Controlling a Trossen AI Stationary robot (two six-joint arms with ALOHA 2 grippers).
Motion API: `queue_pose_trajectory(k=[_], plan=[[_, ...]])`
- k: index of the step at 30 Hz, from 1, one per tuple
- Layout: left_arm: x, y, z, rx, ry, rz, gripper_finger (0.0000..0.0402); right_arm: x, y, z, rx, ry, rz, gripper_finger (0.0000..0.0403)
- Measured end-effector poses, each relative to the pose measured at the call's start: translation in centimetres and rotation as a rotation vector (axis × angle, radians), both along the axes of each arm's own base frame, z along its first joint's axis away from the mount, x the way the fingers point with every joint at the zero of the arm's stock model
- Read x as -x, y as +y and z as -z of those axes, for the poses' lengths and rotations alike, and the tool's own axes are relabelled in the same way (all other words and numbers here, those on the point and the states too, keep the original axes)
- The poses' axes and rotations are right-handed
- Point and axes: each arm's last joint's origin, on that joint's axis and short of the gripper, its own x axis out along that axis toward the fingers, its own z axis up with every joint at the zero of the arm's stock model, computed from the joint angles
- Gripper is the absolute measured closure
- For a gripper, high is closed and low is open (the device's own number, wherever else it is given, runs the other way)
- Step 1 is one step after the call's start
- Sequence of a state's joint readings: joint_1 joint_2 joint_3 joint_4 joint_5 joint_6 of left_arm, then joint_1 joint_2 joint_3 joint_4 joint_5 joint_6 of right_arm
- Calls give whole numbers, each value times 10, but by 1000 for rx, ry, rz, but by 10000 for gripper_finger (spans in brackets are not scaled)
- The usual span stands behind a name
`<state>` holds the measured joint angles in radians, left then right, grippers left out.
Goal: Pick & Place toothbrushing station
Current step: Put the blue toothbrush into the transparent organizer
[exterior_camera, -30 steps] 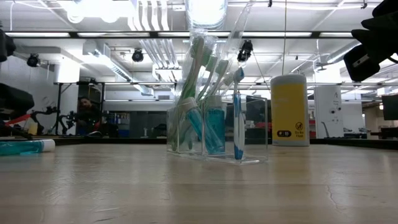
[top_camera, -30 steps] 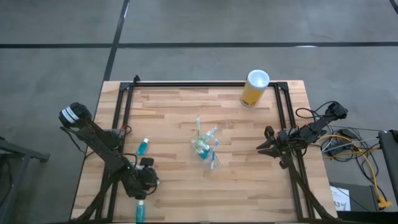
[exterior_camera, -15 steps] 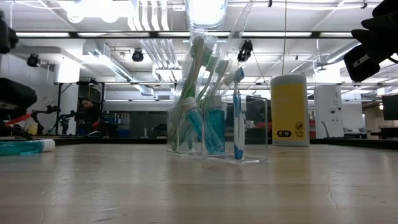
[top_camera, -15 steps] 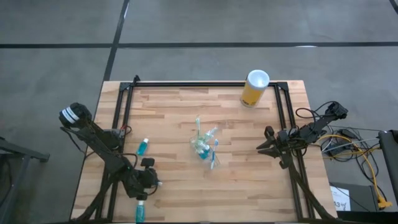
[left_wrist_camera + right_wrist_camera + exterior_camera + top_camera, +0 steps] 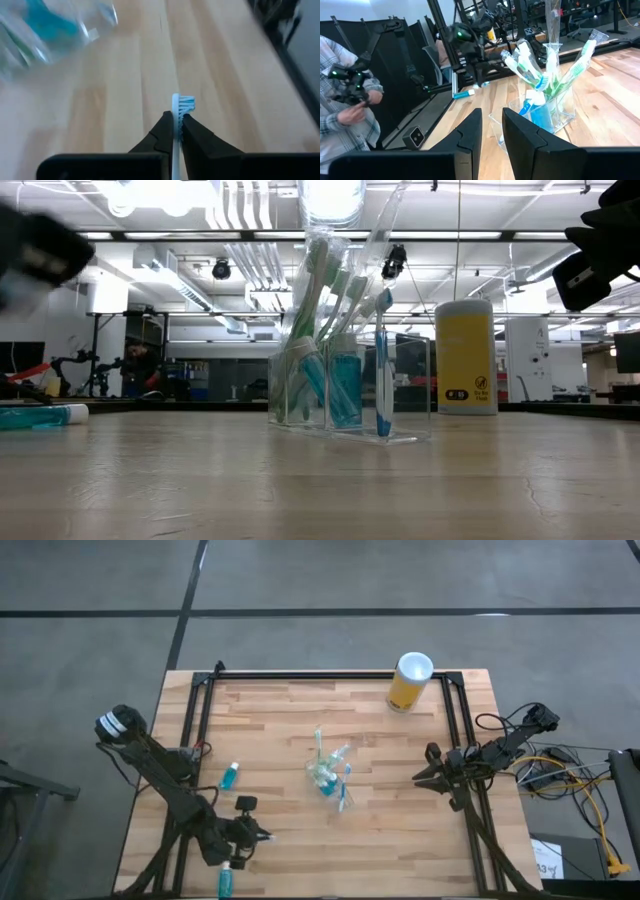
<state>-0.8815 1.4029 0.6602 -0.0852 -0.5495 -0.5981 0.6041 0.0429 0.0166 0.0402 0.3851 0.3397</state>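
The clear plastic cup [image 5: 325, 778] stands mid-table on its base with several toothbrushes and teal tubes upright in it; it also shows in the low view [image 5: 345, 395]. My left gripper [image 5: 176, 117], at the near left [image 5: 258, 836], is shut on a white-blue toothbrush [image 5: 183, 102]. One teal tube [image 5: 230, 777] lies flat on the table left of the cup, and another [image 5: 224, 880] lies at the near edge. My right gripper [image 5: 492, 125] waits at the right [image 5: 425, 772], open, with nothing between its fingers and pointing at the cup [image 5: 547, 110]. My left gripper pinches the toothbrush's neck [image 5: 175, 109], just behind the bristle head, between its two fingertips. The brush runs along the fingers, and its blue bristles stick out past their tips. It is lifted clear above the wooden table top; its handle is hidden behind the fingers.
A tall yellow cylinder with a white top [image 5: 410, 682] stands at the far right of the table. A black frame [image 5: 320, 674] runs along the far edge and both sides. A person [image 5: 345, 100] stands beyond the table's left side. Bare wood lies between the cup and the near edge.
My left gripper has risen from the table near the front tube and turned toward the table's right, so its fingers now point past the near side of the cup. The cup and both tubes have stayed in place.
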Motion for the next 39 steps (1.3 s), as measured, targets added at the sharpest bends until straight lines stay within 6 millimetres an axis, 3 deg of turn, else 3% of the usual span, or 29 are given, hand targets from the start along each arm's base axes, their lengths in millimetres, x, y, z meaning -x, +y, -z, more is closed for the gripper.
queue_pose_trajectory(k=[11,18,27,31,39], plan=[[-37,-14,-80,-29,-414,-206,380,0,0,0,0,0,0,327],[-60,-1,-114,-3,-661,-226,380,0,0,0,0,0,0,327],[-95,37,-132,86,-890,-240,380,0,0,0,0,0,0,327],[-112,49,-128,108,-982,-214,380,0,0,0,0,0,0,327],[-148,43,-112,57,-1086,-227,380,0,0,0,0,0,0,327]])
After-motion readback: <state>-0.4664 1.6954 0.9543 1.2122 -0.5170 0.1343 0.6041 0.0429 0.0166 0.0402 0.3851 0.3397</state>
